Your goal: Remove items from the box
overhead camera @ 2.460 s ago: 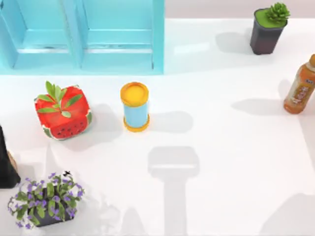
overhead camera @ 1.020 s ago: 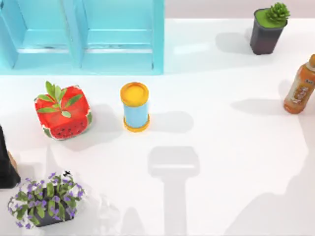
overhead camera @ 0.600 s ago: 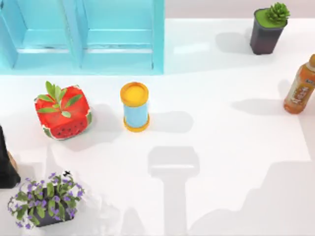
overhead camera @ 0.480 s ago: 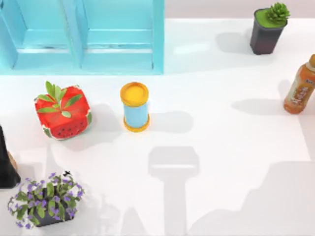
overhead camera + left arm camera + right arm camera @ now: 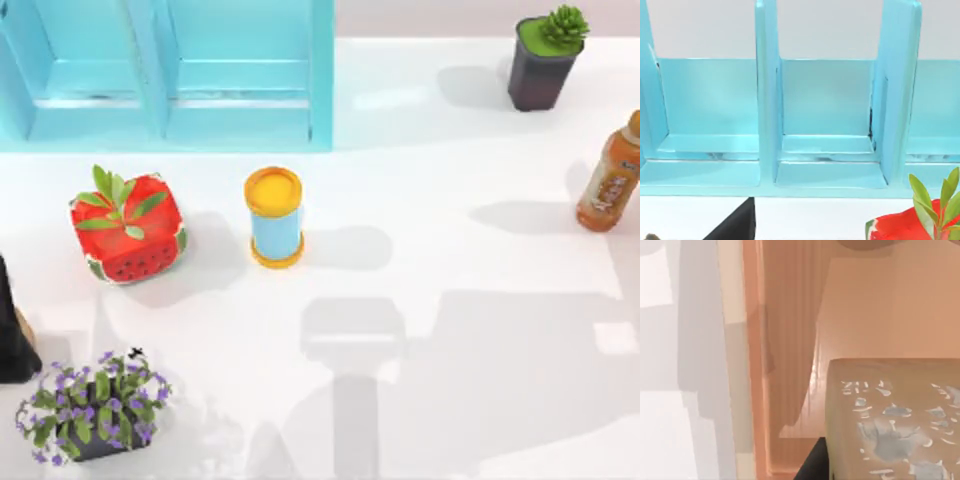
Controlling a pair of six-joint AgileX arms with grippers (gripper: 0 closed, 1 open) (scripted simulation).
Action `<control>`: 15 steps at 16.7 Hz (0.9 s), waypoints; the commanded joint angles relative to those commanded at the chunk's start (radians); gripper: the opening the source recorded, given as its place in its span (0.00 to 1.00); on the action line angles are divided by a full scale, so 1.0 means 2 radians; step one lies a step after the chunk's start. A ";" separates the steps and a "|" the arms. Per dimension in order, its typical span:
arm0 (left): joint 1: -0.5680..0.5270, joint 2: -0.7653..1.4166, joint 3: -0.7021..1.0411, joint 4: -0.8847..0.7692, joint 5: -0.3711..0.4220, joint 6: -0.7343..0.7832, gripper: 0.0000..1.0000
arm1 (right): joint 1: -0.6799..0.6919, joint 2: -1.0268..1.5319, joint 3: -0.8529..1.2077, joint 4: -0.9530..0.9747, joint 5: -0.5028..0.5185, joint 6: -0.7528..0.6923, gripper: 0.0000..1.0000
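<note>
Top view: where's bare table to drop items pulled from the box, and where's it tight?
Free: the wide white stretch right of the blue cylinder, bounded by the succulent pot behind and the orange bottle at the right edge. Crowded: the left side, with the watermelon cube, flower pot and blue shelf.

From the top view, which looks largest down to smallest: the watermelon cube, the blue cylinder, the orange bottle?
1. Watermelon cube, clearly largest.
2. Blue cylinder and orange bottle look alike; the frame edge cuts the bottle, so no ranking.
</note>
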 joint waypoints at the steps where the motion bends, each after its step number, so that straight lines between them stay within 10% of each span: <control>1: 0.000 0.000 0.000 0.000 0.000 0.000 1.00 | 0.034 0.003 -0.006 0.007 0.000 0.034 0.00; 15: 0.000 0.000 0.000 0.000 0.000 0.000 1.00 | 0.524 0.013 -0.131 0.149 0.001 0.526 0.00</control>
